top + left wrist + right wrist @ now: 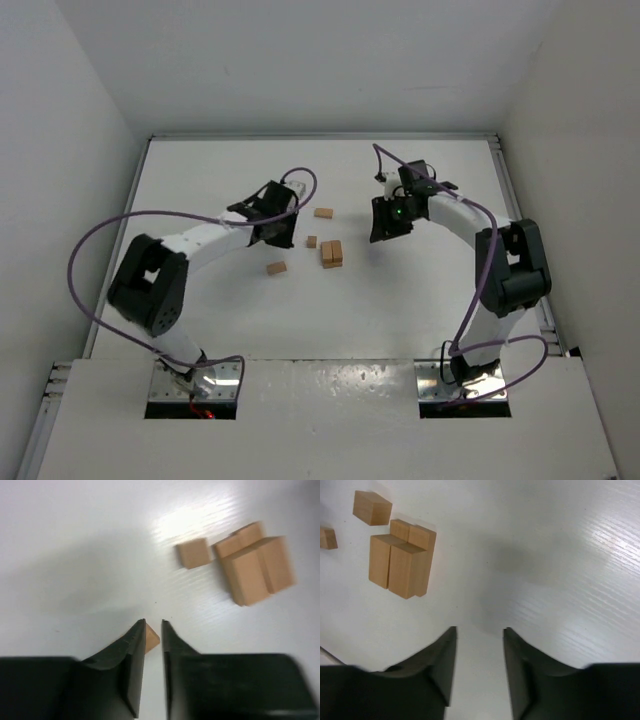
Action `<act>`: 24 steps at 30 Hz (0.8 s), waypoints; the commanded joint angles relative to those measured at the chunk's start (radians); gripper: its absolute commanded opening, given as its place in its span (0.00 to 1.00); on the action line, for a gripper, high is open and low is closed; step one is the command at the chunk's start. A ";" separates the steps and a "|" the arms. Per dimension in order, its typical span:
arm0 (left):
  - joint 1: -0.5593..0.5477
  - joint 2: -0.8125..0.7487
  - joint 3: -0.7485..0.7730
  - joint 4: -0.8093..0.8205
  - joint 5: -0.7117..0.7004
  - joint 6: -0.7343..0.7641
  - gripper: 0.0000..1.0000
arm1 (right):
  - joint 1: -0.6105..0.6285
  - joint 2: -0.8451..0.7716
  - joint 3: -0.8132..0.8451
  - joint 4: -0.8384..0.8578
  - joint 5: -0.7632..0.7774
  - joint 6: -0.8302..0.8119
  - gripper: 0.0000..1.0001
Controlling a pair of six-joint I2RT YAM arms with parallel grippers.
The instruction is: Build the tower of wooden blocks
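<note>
So the left gripper (153, 623) is pinched nearly closed, thin slit showing; right gripper (479, 630) is held parted. The left arm (200, 240) and right arm (465, 215) are bent inward.

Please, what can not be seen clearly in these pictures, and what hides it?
Left wrist view: a block is mostly behind the fingers of the left gripper; held or only lying below, I cannot tell.
Top view: that gripper's jaws are under its own wrist.
Right wrist view: a small block is cut off by the left edge.
Top view: the block cluster is too small to count layers.
</note>
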 commanded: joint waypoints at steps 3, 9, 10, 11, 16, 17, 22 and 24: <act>0.098 -0.185 0.082 0.026 0.208 0.337 0.54 | -0.058 -0.107 0.005 -0.049 -0.018 -0.212 0.56; 0.163 0.015 0.315 -0.142 0.496 0.806 0.88 | -0.227 -0.142 0.039 -0.158 -0.145 -0.359 0.79; 0.163 0.049 0.367 -0.143 0.510 0.849 0.88 | -0.248 -0.152 0.036 -0.155 -0.200 -0.356 0.81; 0.154 0.118 0.390 -0.153 0.541 0.914 0.88 | -0.297 -0.165 0.016 -0.152 -0.214 -0.356 0.81; 0.143 0.337 0.602 -0.187 0.543 1.165 0.81 | -0.339 -0.197 -0.030 -0.164 -0.254 -0.360 0.81; 0.143 0.377 0.649 -0.198 0.558 1.183 0.81 | -0.339 -0.203 -0.048 -0.163 -0.254 -0.362 0.81; 0.143 0.620 0.892 -0.276 0.547 1.229 0.78 | -0.336 -0.226 -0.078 -0.152 -0.256 -0.356 0.81; 0.143 0.635 0.906 -0.288 0.547 1.269 0.78 | -0.339 -0.211 -0.065 -0.160 -0.263 -0.351 0.81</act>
